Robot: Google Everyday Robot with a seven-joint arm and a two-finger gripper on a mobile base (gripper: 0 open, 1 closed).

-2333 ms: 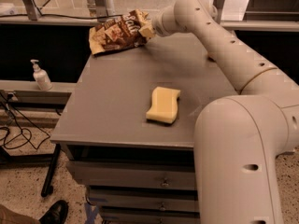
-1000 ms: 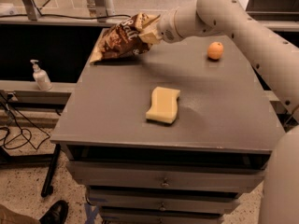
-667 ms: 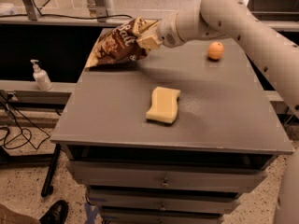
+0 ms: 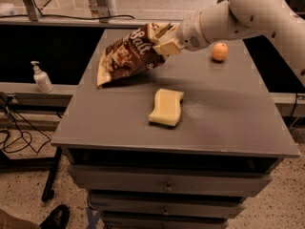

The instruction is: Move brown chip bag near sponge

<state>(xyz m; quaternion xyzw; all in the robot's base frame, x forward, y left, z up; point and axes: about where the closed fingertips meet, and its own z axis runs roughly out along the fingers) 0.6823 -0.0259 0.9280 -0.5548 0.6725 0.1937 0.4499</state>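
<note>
The brown chip bag with white "Salt" lettering hangs tilted above the back left of the grey cabinet top, its lower corner close to the surface. My gripper is shut on the bag's upper right edge, reaching in from the right. The pale yellow sponge lies flat near the middle of the top, in front of and slightly right of the bag, apart from it.
A small orange fruit sits at the back right of the top. A soap dispenser bottle stands on a ledge to the left. Drawers run below the front edge. Cables lie on the floor at left.
The gripper has lifted the chip bag off the back left corner and carried it forward and rightward, toward the sponge. The sponge and orange have not moved.
</note>
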